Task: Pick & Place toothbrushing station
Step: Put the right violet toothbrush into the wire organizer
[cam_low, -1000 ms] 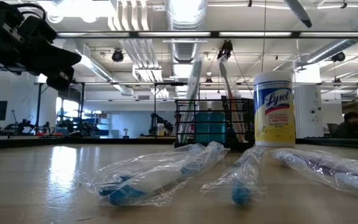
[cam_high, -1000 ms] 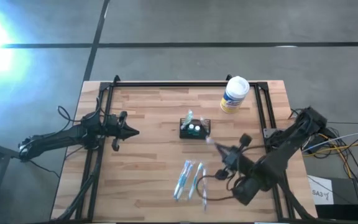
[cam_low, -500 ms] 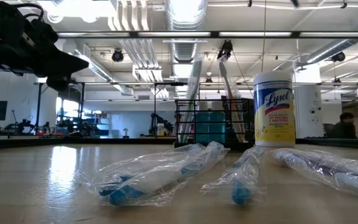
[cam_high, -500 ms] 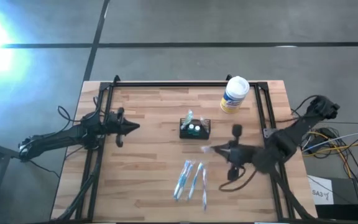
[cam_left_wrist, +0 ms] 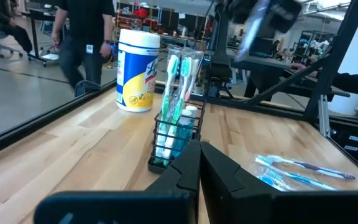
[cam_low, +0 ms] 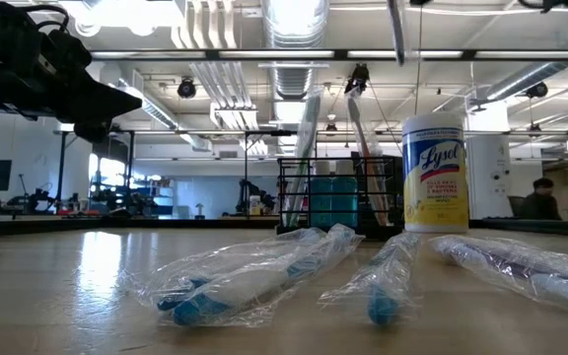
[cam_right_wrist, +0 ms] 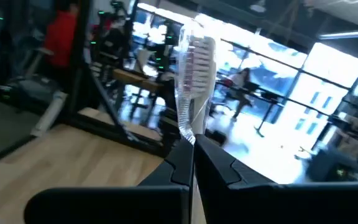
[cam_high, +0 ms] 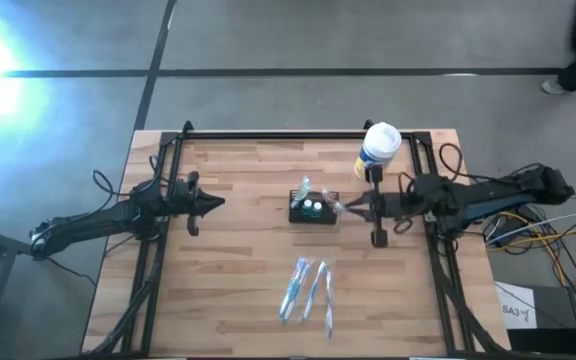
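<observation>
step: right gripper (cam_high: 351,207) pinching wrapped toothbrush (cam_right_wrist: 191,68) beside caddy (cam_high: 313,207) | next: lower it in — upright | left gripper (cam_high: 213,204) pressed together, idle

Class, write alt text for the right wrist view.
The right gripper, shut, holds a plastic-wrapped toothbrush, its bristles away from the fingers. Behind it are the wooden table and a blurred room.

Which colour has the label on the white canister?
The canister has a yellow label with blue lettering; the left wrist view shows it best.
</observation>
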You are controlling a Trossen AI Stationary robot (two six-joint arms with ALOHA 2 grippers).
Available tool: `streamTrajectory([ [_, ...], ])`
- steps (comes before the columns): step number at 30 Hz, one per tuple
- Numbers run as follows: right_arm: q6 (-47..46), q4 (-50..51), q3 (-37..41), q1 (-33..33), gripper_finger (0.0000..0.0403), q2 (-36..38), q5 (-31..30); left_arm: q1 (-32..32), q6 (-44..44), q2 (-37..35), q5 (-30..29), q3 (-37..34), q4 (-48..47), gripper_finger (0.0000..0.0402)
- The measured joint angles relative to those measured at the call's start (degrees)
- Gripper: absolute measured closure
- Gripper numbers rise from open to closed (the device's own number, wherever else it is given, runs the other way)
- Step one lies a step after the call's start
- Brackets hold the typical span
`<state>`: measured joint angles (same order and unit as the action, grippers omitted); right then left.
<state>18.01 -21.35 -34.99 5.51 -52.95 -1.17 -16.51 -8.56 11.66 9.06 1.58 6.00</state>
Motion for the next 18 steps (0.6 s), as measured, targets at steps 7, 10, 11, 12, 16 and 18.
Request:
streamTrajectory([
  [7, 1.9, -18.0, 11.5, -6.5, 0.0395, -1.3, 5.0, 0.0, 0.0, 0.0, 0.0, 0.0, -0.2, 0.0392],
  [10, 2.6, -27.8, 15.7, -7.6, 0.0395, -3.9, 4.6, 0.0, -0.1, 0.0, 0.0, 0.0, -0.4, 0.0392],
  [11, 2.5, -31.3, 16.6, -7.8, 0.0395, -4.9, 4.5, 0.0, -0.1, 0.0, 0.0, 0.0, -0.5, 0.0392],
  [12, 2.3, -34.0, 17.4, -7.9, 0.0395, -5.9, 4.4, 0.0, -0.1, 0.0, 0.0, 0.0, -0.5, 0.0392],
  [16, 2.1, -39.2, 19.7, -8.0, 0.0395, -10.4, -1.0, 0.0, 0.0, 0.0, 0.0, 0.0, -0.5, 0.0392],
  [18, 1.7, -42.3, 20.3, -8.0, 0.0395, -12.4, -1.6, 0.0, -0.1, 0.0, 0.0, 0.0, -0.5, 0.0392],
])
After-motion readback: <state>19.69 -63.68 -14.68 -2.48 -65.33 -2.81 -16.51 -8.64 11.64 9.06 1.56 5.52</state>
